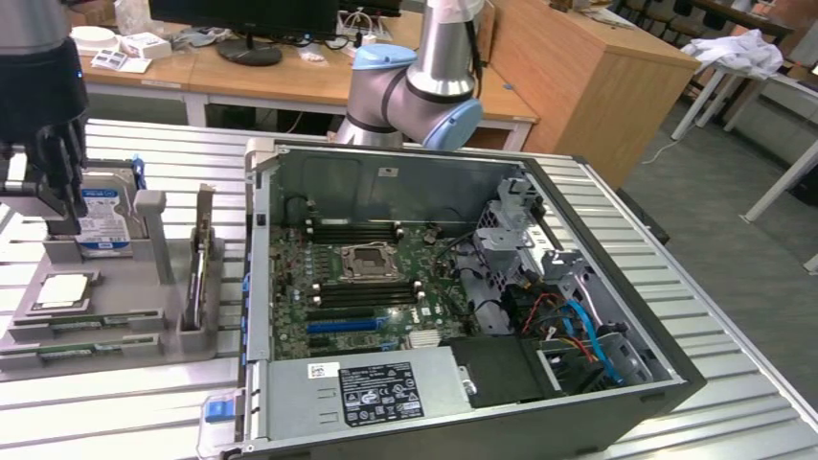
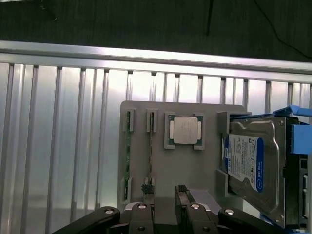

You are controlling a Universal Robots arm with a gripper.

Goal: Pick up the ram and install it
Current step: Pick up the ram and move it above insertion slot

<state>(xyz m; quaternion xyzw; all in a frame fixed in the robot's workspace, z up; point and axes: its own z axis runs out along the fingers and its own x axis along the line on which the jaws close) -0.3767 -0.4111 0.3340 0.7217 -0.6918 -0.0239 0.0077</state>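
Jaws of the black two-fingered gripper (image 2: 164, 197) stood apart with nothing between them, over one edge of the flat grey plastic holder tray (image 2: 161, 161). We saw the long, thin green circuit-board ram stick (image 2: 151, 122) lying edge-up in a narrow slot of that tray. Its end was well below the fingertips (image 2: 145, 187), not touching them. A second green stick (image 2: 127, 151) filled the tray's outermost slot. A square silver processor chip (image 2: 185, 130) sat in its middle pocket.
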